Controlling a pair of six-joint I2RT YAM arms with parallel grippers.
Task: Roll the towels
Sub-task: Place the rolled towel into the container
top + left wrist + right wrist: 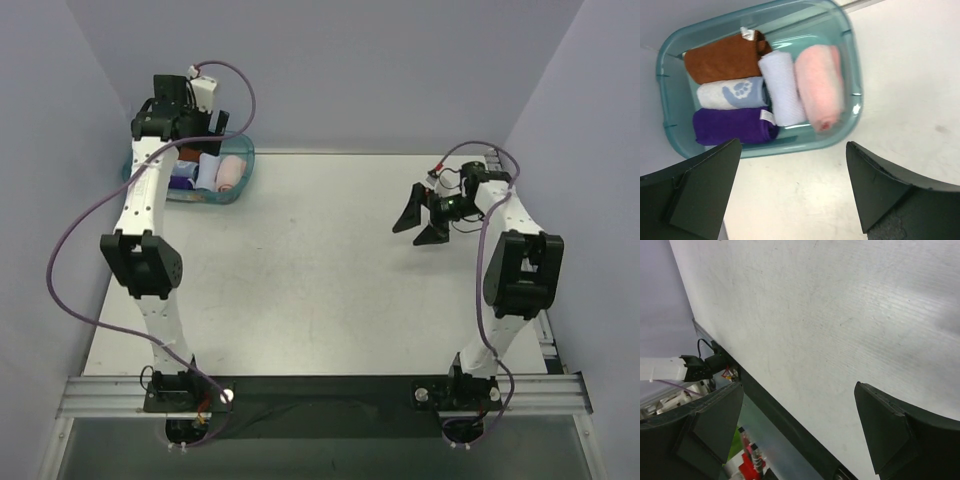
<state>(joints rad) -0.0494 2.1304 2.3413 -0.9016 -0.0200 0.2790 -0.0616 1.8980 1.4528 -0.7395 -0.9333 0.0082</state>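
The pale pink towel (819, 87) and the light blue towel (782, 87) are both rolled into stubby cylinders. They lie side by side in the right half of the teal tub (852, 60). In the top view the pink roll (231, 172) and the blue roll (208, 170) sit in the tub at the far left. My left gripper (794, 150) is open and empty, above the tub's near rim. My right gripper (420, 225) is open and empty above the bare table on the right; it also shows in the right wrist view (799, 390).
The tub also holds a brown roll (722, 57), a white roll with a blue paw print (730, 94) and a purple roll (732, 125). The table's near edge with its dark rail (785, 425) shows in the right wrist view. Walls close in on the left, back and right.
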